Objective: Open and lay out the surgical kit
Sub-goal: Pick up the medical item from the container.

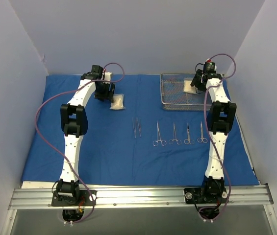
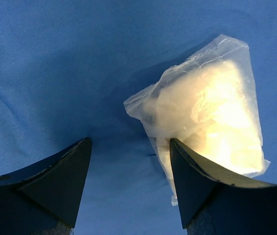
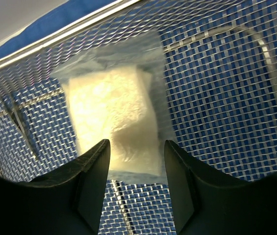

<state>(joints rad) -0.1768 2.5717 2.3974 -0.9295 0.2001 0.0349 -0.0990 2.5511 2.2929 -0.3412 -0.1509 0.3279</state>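
The jaws of the left gripper (image 2: 129, 142) are held wide above the blue cloth (image 2: 55, 73), beside a gauze packet (image 2: 212, 112). Those of the right gripper (image 3: 137, 143) are parted, empty, over the second packet (image 3: 111, 107) in the tray (image 3: 216, 98).

One blue cloth wrap (image 1: 104, 156). One rectangular wire-mesh steel tray (image 1: 170, 105). Two white gauze packets (image 1: 117, 102): one on the cloth, the second packet (image 1: 189, 85) inside the tray; each wrist view shows one of them.

Four silver scissor-handled clamps (image 1: 159, 134) lie in one row, the second clamp (image 1: 174, 133), third clamp (image 1: 188, 134) and fourth clamp (image 1: 202, 133) following rightwards.

The tweezers (image 1: 137, 126) show as thin silver strips lying close together; whether that is one pair or two cannot be told from above.

Two robot arms (image 1: 72, 127), each with one purple cable (image 1: 42, 105).
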